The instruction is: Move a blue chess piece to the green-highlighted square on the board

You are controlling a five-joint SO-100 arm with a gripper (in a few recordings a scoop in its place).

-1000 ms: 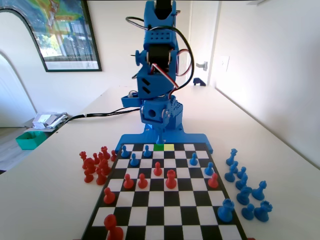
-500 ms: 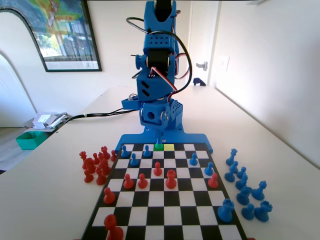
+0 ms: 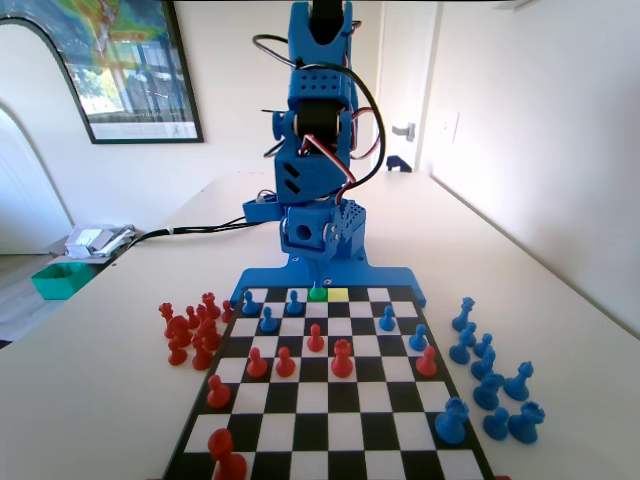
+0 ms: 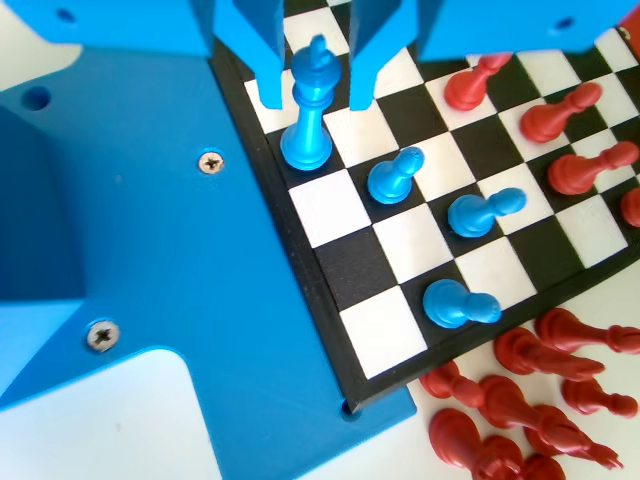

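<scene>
In the wrist view the tall, slim blue chess piece (image 4: 305, 140) stands upright on a black square in the edge row of the board (image 4: 345, 270). My gripper (image 4: 315, 100) is open, one jaw on each side of the piece's pointed top with a small gap on both sides. In the fixed view the gripper (image 3: 318, 272) hangs low under the blue arm, right over the green-highlighted square (image 3: 318, 295) in the far row. There the piece is hard to tell from the blue base behind it.
A yellow square (image 3: 339, 294) lies right of the green one. Blue pawns (image 4: 395, 175) stand close by, and red pieces (image 3: 342, 357) hold the middle of the board. Off the board are red pieces (image 3: 190, 330) on the left and blue pieces (image 3: 490, 370) on the right.
The arm's wrist section has sunk slightly over the far row. The tall blue piece has come down onto the green square. The other pieces on the board have not moved.
</scene>
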